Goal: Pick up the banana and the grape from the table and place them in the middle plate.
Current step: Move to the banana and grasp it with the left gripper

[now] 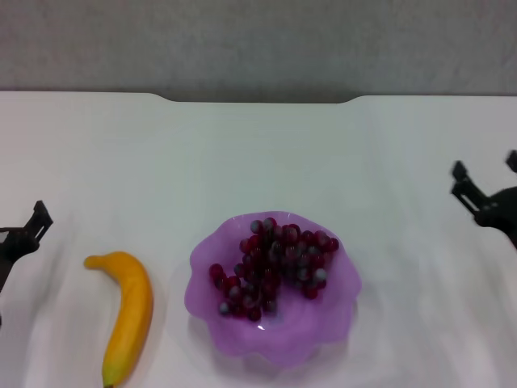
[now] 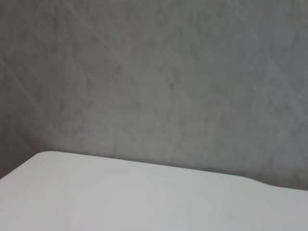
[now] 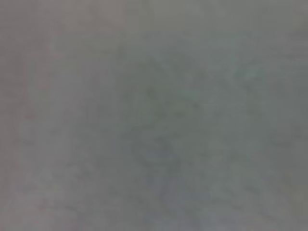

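Your left gripper [image 1: 32,222], fully open, sits beside the banana [image 1: 128,314]; a shallow grasp could roll it into the middle plate [image 1: 339,311] already holding the grape [image 1: 271,267].

You get soft, even, bright light over the table [image 1: 258,162] with only faint shadows under the middle plate [image 1: 242,335] and the banana [image 1: 129,315], a mildly blurred head view, a soft left wrist view, and a right wrist view blurred to featureless grey.
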`<action>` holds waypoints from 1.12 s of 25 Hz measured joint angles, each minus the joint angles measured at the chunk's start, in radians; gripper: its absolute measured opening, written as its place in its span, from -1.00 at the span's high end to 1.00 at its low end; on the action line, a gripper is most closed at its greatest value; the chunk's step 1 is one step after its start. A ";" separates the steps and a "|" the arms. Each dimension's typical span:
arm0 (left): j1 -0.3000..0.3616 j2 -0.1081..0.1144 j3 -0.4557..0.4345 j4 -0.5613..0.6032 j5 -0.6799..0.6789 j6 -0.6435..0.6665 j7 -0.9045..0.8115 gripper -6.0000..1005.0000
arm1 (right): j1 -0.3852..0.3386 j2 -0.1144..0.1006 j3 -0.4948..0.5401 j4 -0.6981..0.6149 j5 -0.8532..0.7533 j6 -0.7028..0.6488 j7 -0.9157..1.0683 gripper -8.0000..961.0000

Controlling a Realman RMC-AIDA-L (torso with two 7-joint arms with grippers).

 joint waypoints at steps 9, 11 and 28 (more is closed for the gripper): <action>0.001 0.006 0.052 -0.115 0.012 0.016 -0.030 -0.77 | 0.026 -0.002 0.077 -0.093 0.030 0.228 0.057 -0.86; 0.003 0.008 0.053 -0.152 0.050 0.023 -0.029 -0.77 | 0.031 -0.001 0.080 -0.101 0.030 0.244 0.055 -0.86; 0.213 0.017 -0.497 -1.055 0.427 -1.139 0.306 -0.77 | 0.032 0.001 0.070 -0.083 0.022 0.267 -0.049 -0.86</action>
